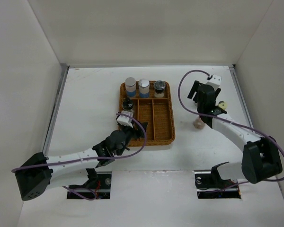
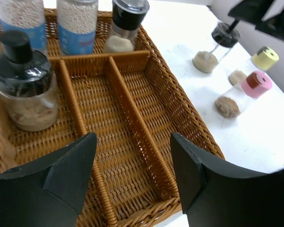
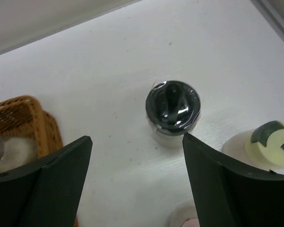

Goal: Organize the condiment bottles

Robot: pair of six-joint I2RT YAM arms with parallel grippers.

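Condiment bottles [image 2: 75,21]: four in tray [image 2: 194,127], three outside. Right gripper [image 3: 136,139], jaws apart, hovers over dark-lidded bottle [image 3: 173,106]; next, probably lower and clamp. Left gripper [image 2: 132,142] jaws apart, empty.

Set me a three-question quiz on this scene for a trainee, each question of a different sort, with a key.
1. True or false: the left gripper is shut.
2. How many bottles stand in the tray? A two, B four, C seven.
3. Fill the gap: the right gripper hangs above a bottle on the table that has a ___ lid.

Key: 1 false; 2 B; 3 black.
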